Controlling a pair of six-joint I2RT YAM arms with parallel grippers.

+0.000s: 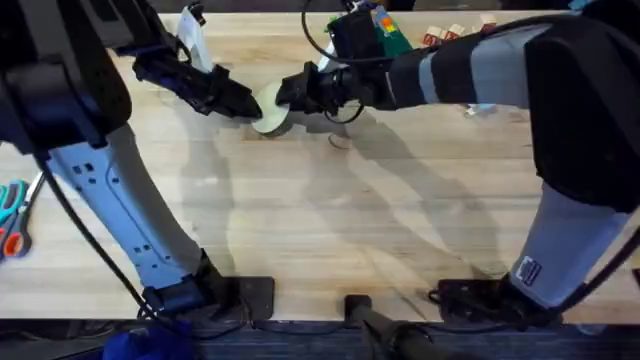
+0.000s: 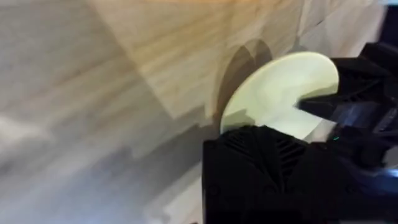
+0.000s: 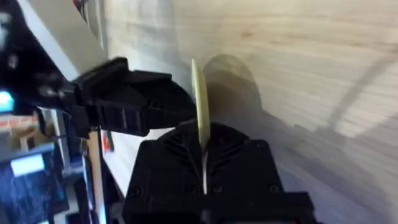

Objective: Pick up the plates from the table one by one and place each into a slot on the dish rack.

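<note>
A pale yellow-cream plate (image 1: 270, 106) is held tilted above the table (image 1: 330, 230) at the far middle, between both grippers. My right gripper (image 1: 292, 94) is shut on its rim; in the right wrist view the plate (image 3: 199, 102) runs edge-on into the fingers (image 3: 180, 168). My left gripper (image 1: 238, 100) looks shut and rests against the plate's other side. The left wrist view has the plate's face (image 2: 273, 93) above that gripper's black fingers (image 2: 267, 168), with the right gripper (image 2: 323, 106) clamped on the rim. The dish rack is mostly hidden behind the right arm.
Scissors with teal and orange handles (image 1: 12, 218) lie at the table's left edge. Coloured blocks (image 1: 450, 35) and a green item (image 1: 392, 38) sit at the far right, behind the right arm. Both arms' bases stand at the near edge.
</note>
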